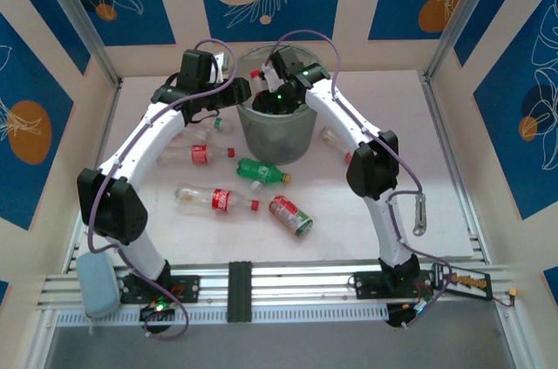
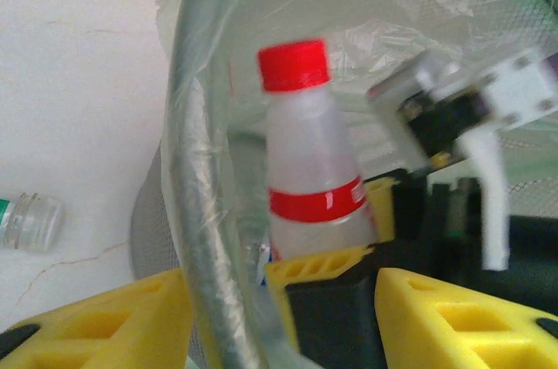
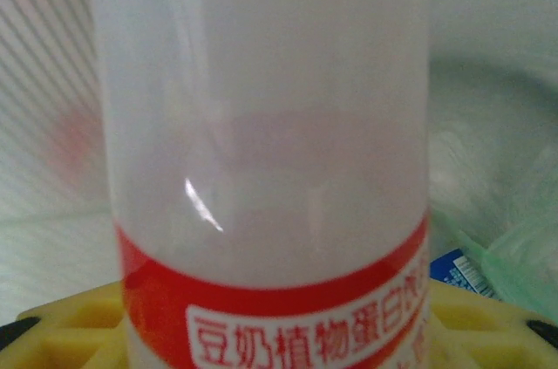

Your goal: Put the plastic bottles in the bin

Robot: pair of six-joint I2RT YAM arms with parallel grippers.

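My right gripper (image 1: 272, 88) hangs over the mouth of the grey-green mesh bin (image 1: 277, 138) and is opening around a frosted bottle (image 3: 261, 142) with a red label and a red cap (image 2: 295, 64). The left wrist view has that bottle (image 2: 309, 177) upright inside the bin rim (image 2: 196, 212), between the right gripper's yellow fingers (image 2: 323, 264). My left gripper (image 2: 279, 334) is open at the bin's left rim (image 1: 242, 100), its fingers wide apart on either side of the rim. On the table lie two red-label bottles (image 1: 202, 153) (image 1: 218, 199) and a green one (image 1: 261, 171).
A red can-like bottle (image 1: 290, 215) lies at the front of the table. Another clear bottle (image 1: 336, 142) sits right of the bin beside my right arm, and a small one (image 1: 216, 125) under my left arm. A bottle neck (image 2: 30, 221) lies on the table left of the bin.
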